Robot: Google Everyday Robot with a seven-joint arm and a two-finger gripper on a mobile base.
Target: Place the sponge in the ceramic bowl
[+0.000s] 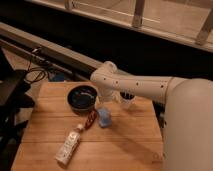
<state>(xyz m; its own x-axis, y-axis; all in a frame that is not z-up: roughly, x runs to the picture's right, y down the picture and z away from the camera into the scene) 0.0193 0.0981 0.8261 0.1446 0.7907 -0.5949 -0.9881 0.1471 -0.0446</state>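
The light-blue sponge (104, 118) lies on the wooden table (125, 142), just right of a reddish-brown elongated object (91, 119). The dark ceramic bowl (82, 97) sits behind and to the left of the sponge, a short way off. My white arm reaches in from the right, and its gripper (105, 103) hangs straight above the sponge, between the bowl and a small white cup (126, 100). The gripper's lower end is pale and hangs clear of the sponge's top.
A white bottle (68, 145) lies near the table's front left. The white cup stands close to the right of the gripper. Beyond the table's far edge runs a dark rail (50, 50), and cables and dark equipment (12, 95) sit to the left.
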